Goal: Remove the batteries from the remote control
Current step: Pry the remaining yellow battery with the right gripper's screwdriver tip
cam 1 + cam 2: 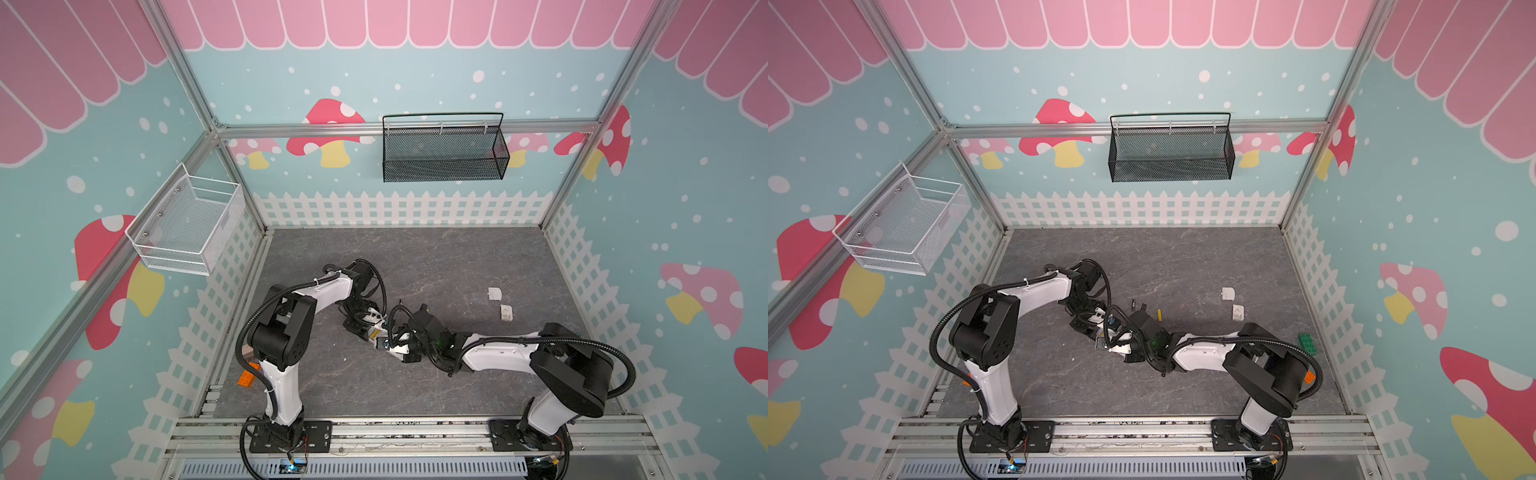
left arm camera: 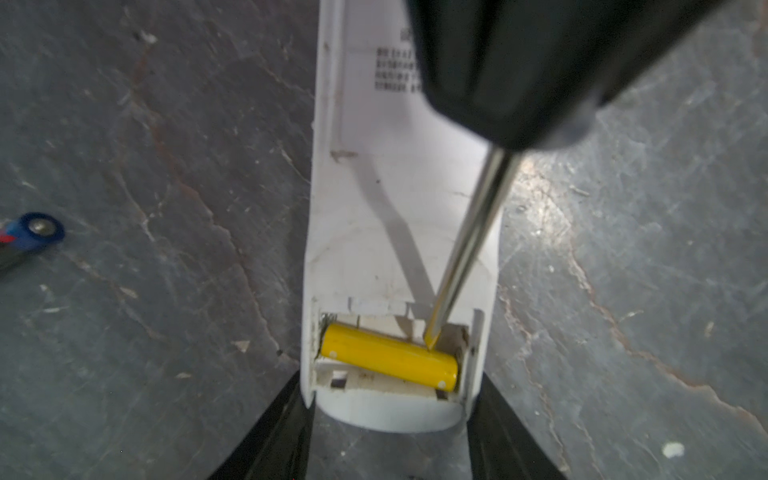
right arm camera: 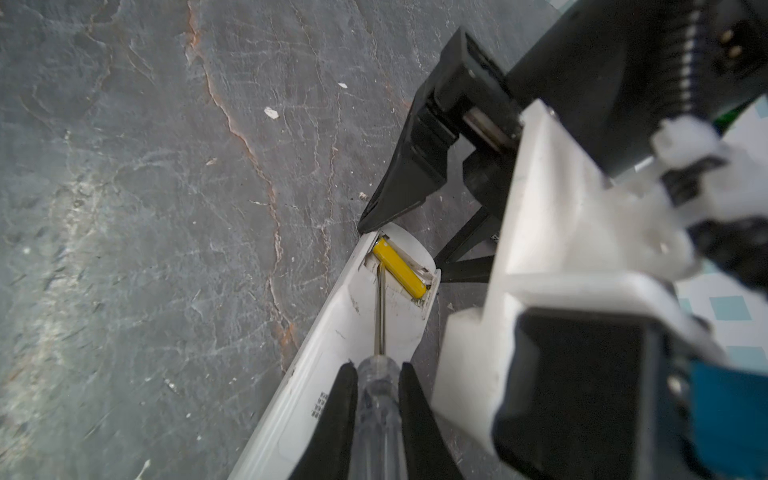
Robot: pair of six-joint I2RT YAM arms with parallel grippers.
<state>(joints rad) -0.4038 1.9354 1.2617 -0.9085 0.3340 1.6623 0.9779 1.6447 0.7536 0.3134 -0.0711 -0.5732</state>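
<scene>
Pinching screwdriver (image 3: 380, 316), right pincer (image 3: 379, 374) has its tip against yellow battery (image 2: 388, 359), tilted in remote (image 2: 374, 208), bay open. Left pincer (image 2: 390, 374) clamps remote end on counter (image 2: 166, 332). Dark battery (image 2: 35, 230) and loose yellow battery (image 1: 1159, 314) lie near; white covers (image 1: 494, 294) (image 1: 506, 312) well apart; arms crowd over remote.

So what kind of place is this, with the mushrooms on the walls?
Probably a robot test booth, decorated like a playroom: mushroom wallpaper on metal-framed walls, two robot arms bolted to a rail, and a hanging wire basket.

A blue-ended battery (image 2: 35, 232) is cut off at the frame's edge — the handle of the screwdriver (image 2: 469, 249) hides behind the blurred right gripper (image 2: 528, 124).
</scene>
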